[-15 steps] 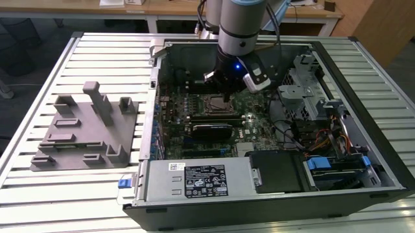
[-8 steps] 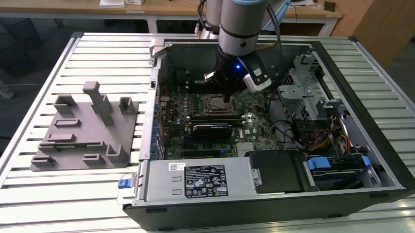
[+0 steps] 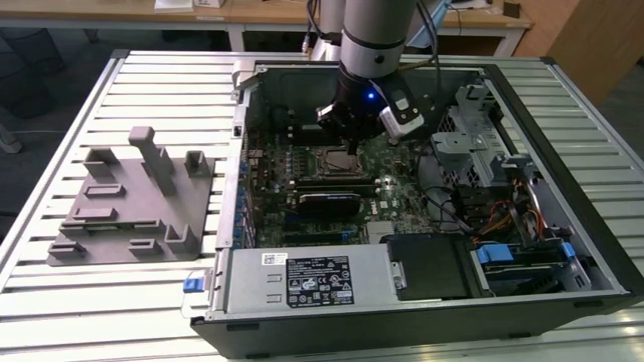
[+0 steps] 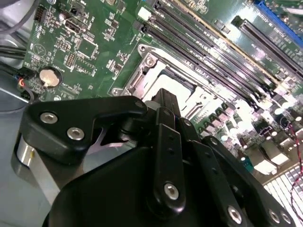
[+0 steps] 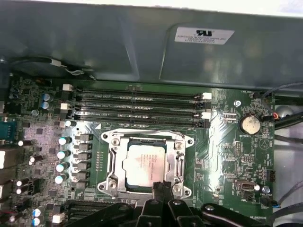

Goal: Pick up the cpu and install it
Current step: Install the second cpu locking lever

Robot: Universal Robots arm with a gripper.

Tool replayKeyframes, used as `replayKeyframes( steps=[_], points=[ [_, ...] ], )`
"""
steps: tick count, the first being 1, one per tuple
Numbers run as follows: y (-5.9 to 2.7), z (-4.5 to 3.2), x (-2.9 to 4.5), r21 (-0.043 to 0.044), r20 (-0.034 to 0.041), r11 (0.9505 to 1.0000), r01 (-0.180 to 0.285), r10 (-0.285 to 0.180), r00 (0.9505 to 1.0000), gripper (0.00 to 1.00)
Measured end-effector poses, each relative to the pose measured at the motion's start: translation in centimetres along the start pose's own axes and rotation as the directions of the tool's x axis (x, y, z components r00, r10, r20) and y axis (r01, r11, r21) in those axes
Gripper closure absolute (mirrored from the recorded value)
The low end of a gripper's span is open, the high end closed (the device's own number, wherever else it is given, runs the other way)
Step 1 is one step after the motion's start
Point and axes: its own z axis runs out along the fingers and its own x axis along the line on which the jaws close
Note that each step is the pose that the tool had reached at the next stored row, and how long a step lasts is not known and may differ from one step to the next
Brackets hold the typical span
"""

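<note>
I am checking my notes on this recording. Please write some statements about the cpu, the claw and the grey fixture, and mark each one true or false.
1. The cpu lies inside the socket frame on the motherboard. True.
2. The claw hangs over the grey fixture. False: it is inside the computer case, at the edge of the socket; the grey fixture lies outside the case, toward the exterior view's left.
3. In the first wrist view, a round coin battery sits on the motherboard. True.
4. The cpu rests on the grey fixture. False: it is in the socket.
5. The computer case has its side panel closed. False: it is open, with the motherboard exposed.
</note>
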Motion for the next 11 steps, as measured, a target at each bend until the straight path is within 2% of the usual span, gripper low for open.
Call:
replayKeyframes(
  steps=[3, 7, 11],
  points=[
    [-0.32, -0.04, 0.01, 0.0000, -0.0044, 1.0000, -0.001, 0.001, 1.0000, 0.89],
    [-1.38, -0.06, 0.06, -0.0002, -0.0076, 1.0000, -0.001, 0.001, 1.0000, 0.89],
    [-1.93, -0.04, 0.09, -0.0001, -0.0085, 1.0000, -0.001, 0.001, 1.0000, 0.89]
  ],
)
